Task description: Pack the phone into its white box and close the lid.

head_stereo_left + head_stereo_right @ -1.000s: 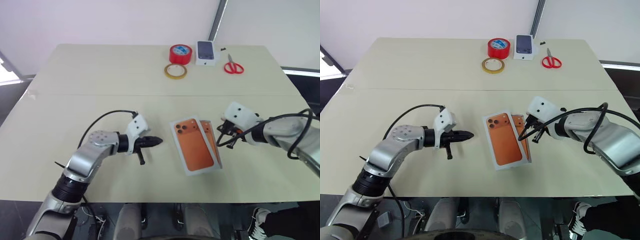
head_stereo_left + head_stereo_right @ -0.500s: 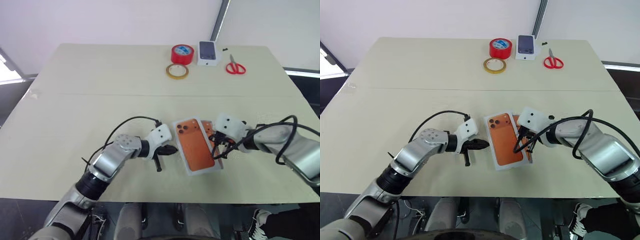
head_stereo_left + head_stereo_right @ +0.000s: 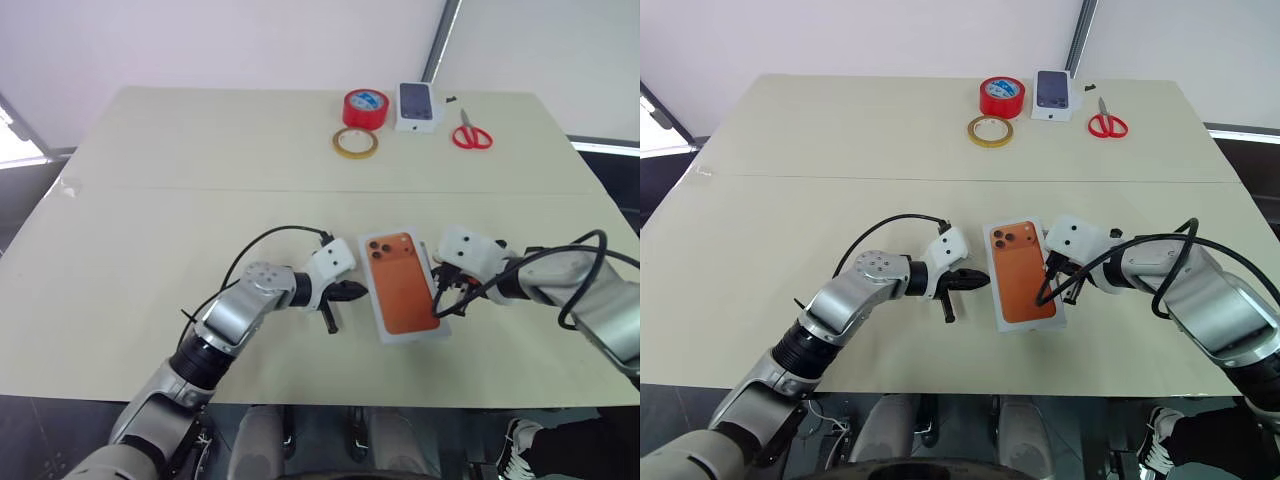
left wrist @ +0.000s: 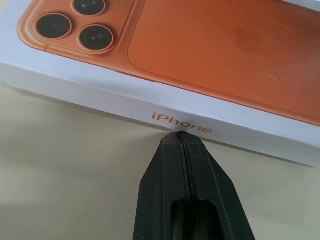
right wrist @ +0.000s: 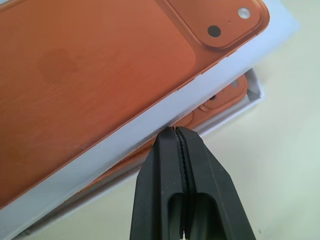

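Now both my claws are pinched shut — left gripper point(image 4: 186, 142) and right gripper point(image 5: 175, 134) press the lid's point(image 3: 402, 284) opposite sides, squaring it over the white box point(image 5: 235, 104) holding the phone point(image 5: 220, 97).

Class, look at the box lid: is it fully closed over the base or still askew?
Askew. The lid sits skewed over the white box, leaving the phone uncovered along one edge.

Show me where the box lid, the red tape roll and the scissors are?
lid point(image 3: 401, 297): left eye view, middle of its orange printed top.
red tape roll point(image 3: 365, 107): left eye view, top face of the roll.
scissors point(image 3: 471, 135): left eye view, the red handles.
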You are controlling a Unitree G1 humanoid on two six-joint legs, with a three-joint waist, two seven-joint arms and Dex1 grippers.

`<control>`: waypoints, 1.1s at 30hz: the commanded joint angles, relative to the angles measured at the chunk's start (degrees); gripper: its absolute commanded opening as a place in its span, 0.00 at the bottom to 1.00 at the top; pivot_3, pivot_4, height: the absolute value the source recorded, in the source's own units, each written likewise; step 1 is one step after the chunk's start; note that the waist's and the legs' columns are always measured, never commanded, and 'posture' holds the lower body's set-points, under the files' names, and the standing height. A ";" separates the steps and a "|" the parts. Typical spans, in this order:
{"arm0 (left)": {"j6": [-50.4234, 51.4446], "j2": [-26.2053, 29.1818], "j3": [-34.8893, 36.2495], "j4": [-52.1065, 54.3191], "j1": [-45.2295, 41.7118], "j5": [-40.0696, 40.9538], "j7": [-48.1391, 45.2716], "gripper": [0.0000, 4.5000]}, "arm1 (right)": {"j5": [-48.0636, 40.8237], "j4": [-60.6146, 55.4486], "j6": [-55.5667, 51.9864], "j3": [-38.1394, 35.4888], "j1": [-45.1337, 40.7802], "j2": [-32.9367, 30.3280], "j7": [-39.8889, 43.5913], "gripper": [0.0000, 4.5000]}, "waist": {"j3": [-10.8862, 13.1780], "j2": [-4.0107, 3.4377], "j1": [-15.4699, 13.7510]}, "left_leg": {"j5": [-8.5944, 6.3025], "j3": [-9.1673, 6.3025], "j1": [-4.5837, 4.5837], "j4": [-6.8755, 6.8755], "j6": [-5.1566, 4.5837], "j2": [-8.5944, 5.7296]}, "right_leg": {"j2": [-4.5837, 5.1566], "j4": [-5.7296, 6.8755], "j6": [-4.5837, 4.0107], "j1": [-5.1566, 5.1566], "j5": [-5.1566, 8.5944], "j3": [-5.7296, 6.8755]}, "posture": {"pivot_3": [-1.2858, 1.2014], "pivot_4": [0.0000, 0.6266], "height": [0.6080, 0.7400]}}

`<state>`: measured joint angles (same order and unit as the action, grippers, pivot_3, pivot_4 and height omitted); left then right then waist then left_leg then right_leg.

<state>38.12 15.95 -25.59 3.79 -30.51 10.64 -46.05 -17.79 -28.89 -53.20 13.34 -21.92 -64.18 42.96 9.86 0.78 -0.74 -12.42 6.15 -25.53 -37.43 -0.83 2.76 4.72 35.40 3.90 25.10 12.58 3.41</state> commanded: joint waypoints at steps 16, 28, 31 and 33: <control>-3.08 -3.17 0.36 -2.13 -4.10 -0.49 -0.44 0.00 | 3.86 0.95 1.84 -2.68 3.28 1.53 1.80 0.01 | 0.00 0.00 -0.01 | 0.00 -0.01 0.01 -0.04 0.00 -0.02 | -0.01 0.04 0.01 -0.04 0.00 0.00 | 0.52 0.24 1.00; -3.01 -2.91 -0.61 -2.10 -3.35 -1.26 -0.86 0.00 | 5.93 2.72 2.09 -3.04 3.19 2.79 1.75 0.01 | 0.00 0.00 -0.01 | 0.00 -0.01 0.02 -0.06 0.00 -0.03 | -0.02 0.07 0.01 -0.04 0.00 0.00 | 0.52 0.24 1.00; -2.86 -2.77 -0.83 -2.14 -3.30 -1.43 -0.99 0.00 | 6.25 3.06 2.31 -3.08 3.28 2.70 1.95 0.01 | 0.00 0.00 -0.01 | 0.00 -0.01 0.02 -0.07 0.00 -0.03 | -0.02 0.07 0.01 -0.05 0.00 0.00 | 0.52 0.24 1.00; -2.78 -2.74 -1.04 -2.11 -3.21 -1.50 -1.10 0.00 | 6.44 3.21 2.44 -3.12 3.42 2.53 2.04 0.01 | 0.00 0.00 -0.02 | 0.00 -0.01 0.02 -0.07 0.00 -0.03 | -0.02 0.07 0.01 -0.05 0.00 0.00 | 0.52 0.24 1.00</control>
<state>36.64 13.73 -26.11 0.60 -33.43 9.20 -46.40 -11.84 -25.04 -51.91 12.48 -18.10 -61.75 44.75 9.86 0.79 -0.76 -12.42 6.13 -25.51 -37.50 -0.83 2.73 4.69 35.47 3.91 25.04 12.58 3.41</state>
